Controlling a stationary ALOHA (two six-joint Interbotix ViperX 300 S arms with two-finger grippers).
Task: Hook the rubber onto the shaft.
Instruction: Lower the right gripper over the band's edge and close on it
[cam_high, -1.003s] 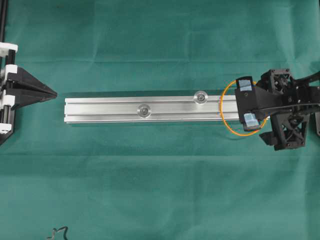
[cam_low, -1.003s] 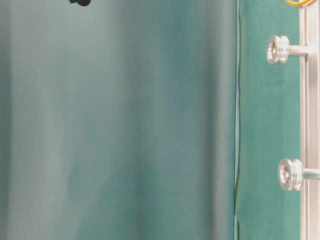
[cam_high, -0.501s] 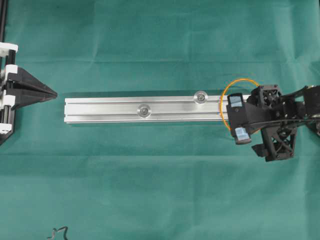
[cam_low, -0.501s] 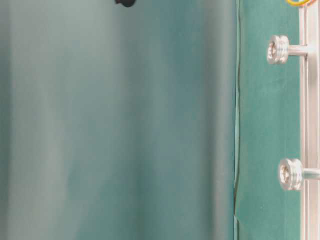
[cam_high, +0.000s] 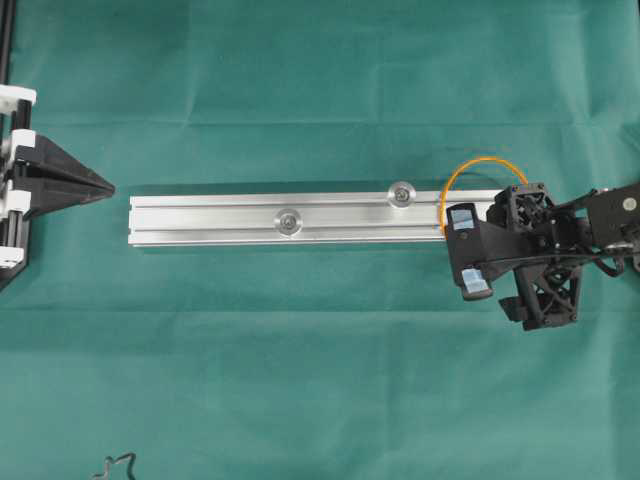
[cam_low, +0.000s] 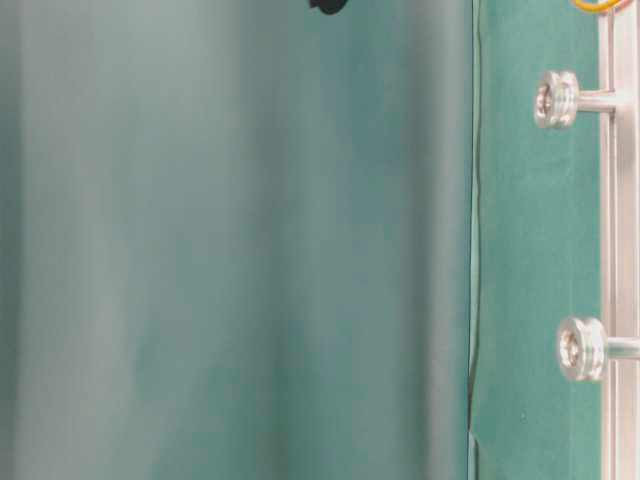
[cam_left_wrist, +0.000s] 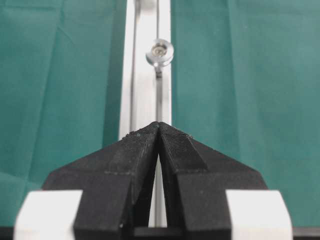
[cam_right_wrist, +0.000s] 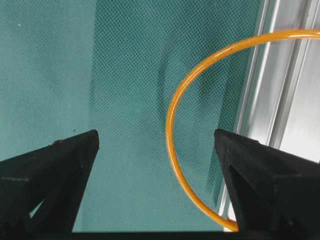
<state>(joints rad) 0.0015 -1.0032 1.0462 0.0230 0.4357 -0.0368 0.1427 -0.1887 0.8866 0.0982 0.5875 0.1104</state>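
The rubber (cam_high: 478, 166), a thin orange loop, is lying across the right end of the aluminium rail (cam_high: 300, 218), one arc curving out onto the green cloth (cam_high: 320, 90) of the table beyond the rail's far edge, the rest passing under the right gripper (cam_high: 468, 251) in the overhead view. In the right wrist view the rubber (cam_right_wrist: 172, 130) is sitting between the two dark fingers (cam_right_wrist: 47, 170), part on cloth and part over the rail's edge (cam_right_wrist: 280, 75); the jaws are standing wide apart and are gripping nothing, the loop touching neither finger as far as can be seen. Two shafts are standing up from the rail: the nearer shaft (cam_high: 402, 193) is just left of the rubber, the farther shaft (cam_high: 289, 221) is sitting toward the rail's middle. In the table-level view both are showing as grooved metal pegs (cam_low: 556, 98) and (cam_low: 579, 348), with a sliver of orange (cam_low: 590, 5) at the top edge. The left gripper (cam_high: 95, 185) is hanging well apart, off the rail's left end, its jaws pressed together on nothing, pointing along the rail (cam_left_wrist: 147, 75) in its own view. A small dark squiggle of wire (cam_high: 115, 467) is lying at the table's near left corner.
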